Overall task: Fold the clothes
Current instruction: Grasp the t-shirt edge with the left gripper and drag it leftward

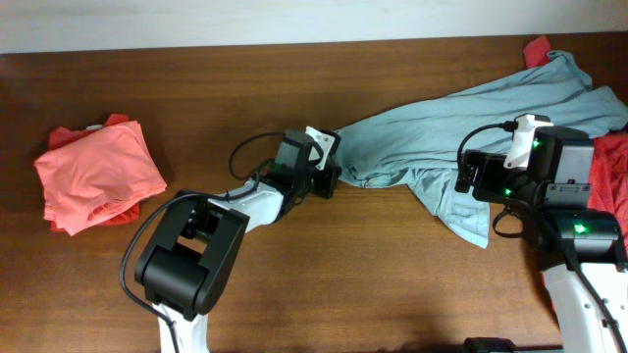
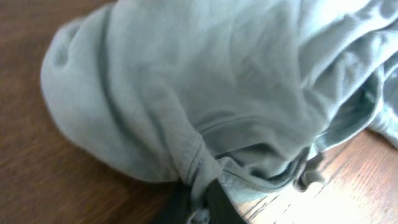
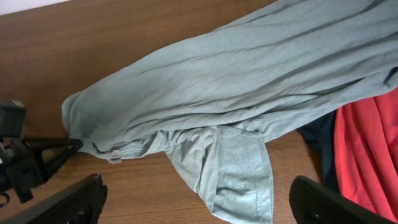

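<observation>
Overhead, the grey-blue tee [image 1: 471, 108] sprawls crumpled across the right half of the table [image 1: 196, 88], one end reaching the far right corner and the other bunched near the middle. The left gripper [image 1: 332, 178] meets that bunched end — in the left wrist view its dark fingers [image 2: 224, 208] are pinched together on a gathered fold of the tee. The right gripper [image 3: 198, 186] hangs over the tee's near edge with jaws spread wide, holding nothing. A coral pile [image 1: 98, 176] sits folded at the far left, well apart. At the tee's right side lie red cloth [image 3: 367, 149] and a navy piece [image 3: 320, 140] — both partly under it.
</observation>
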### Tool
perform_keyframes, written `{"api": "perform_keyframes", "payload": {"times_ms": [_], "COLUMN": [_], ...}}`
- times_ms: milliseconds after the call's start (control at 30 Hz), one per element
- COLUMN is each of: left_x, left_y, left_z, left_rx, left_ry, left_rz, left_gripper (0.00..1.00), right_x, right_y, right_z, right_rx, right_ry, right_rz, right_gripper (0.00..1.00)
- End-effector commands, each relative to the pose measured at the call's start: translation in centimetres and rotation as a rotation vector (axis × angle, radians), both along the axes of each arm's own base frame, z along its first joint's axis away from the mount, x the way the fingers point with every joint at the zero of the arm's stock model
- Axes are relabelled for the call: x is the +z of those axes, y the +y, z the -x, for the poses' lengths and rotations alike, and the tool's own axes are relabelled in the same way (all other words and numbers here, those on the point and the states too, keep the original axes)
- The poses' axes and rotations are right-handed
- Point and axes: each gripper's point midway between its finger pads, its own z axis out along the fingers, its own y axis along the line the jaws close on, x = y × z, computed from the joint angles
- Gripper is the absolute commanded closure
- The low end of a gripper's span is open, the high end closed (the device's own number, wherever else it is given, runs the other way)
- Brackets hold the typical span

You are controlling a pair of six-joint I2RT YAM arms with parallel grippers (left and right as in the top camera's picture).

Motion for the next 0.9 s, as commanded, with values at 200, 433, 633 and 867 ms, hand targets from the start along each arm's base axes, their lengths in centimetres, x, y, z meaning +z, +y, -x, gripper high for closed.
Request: {"api": "perform_keyframes", "payload": {"times_ms": [200, 433, 633, 867], "left_x": [0.9, 8.9, 14.9, 11.4], "left_y": [4.7, 17.7, 28.6, 27.0], "left_z": [-2.1, -7.5, -10.8, -6.6], "left_rx": [0.134, 0.499, 0.716, 0.609], "left_ry": [0.007, -0.160, -0.231, 0.061], "left_rz": [-0.055, -0.125, -0.099, -0.069], "left_gripper": [1.00, 1.00, 0.27, 0.01], "right_x": [0.7, 0.7, 0.1, -0.6], "right_y": [-0.3, -0.3, -0.3, -0.3], "right_z": [0.1, 0.0, -0.2, -0.4], "right_rx": [-0.007, -0.007, -0.007, -0.007], "right_ry": [-0.020, -0.019, 0.001, 0.024], "right_rz": [0.005, 0.005, 0.003, 0.002], "right_gripper": [0.01, 0.01, 0.01, 0.01]}}
